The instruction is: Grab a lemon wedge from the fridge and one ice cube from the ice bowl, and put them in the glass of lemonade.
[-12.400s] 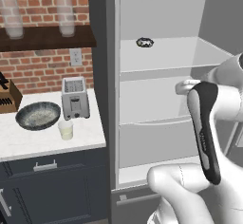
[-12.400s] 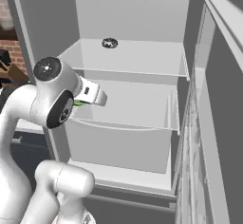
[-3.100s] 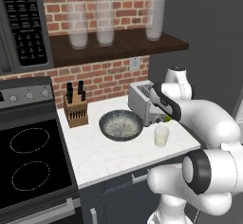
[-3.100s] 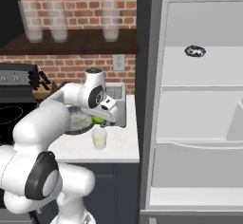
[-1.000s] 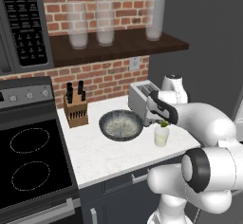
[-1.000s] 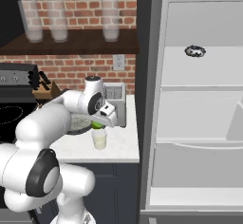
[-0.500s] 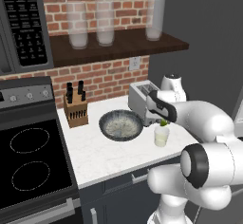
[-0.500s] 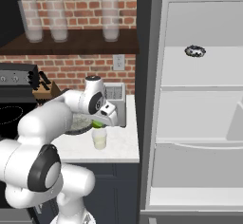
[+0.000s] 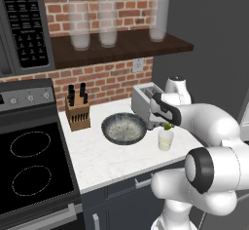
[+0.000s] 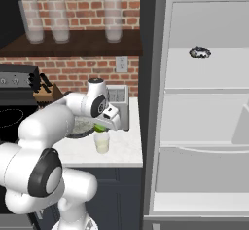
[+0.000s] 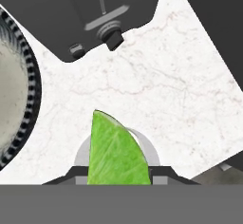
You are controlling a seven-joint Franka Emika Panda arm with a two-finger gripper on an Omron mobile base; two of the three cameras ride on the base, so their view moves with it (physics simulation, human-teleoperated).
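In the left base view the gripper [image 9: 165,124] hangs right over the glass [image 9: 165,140], which stands on the counter [image 9: 112,161] just right of the ice bowl [image 9: 123,128] and in front of the toaster [image 9: 144,104]; a speck of green, the wedge [image 9: 167,126], shows at the glass's rim between the fingers. In the right base view the gripper [image 10: 103,126] again sits directly above the glass [image 10: 101,142], with the wedge [image 10: 99,127] touching or just over its mouth, and the fridge [image 10: 204,102] stands open to the right with a small dark ring [image 10: 200,52] on its upper shelf. In the hand view the wedge [image 11: 117,153] is pinched between the nearly closed fingers [image 11: 71,174], its tip pointing past the far edge of the glass [image 11: 148,148] beneath, with the bowl [image 11: 23,76] at the left and the toaster [image 11: 104,9] beyond. The risk, as I judge it, is that the wedge overhangs the rim, so on release it could catch the edge and tip onto the counter, or the fingers could knock the small, light glass if they drop lower. The ice cube is yet to be fetched.
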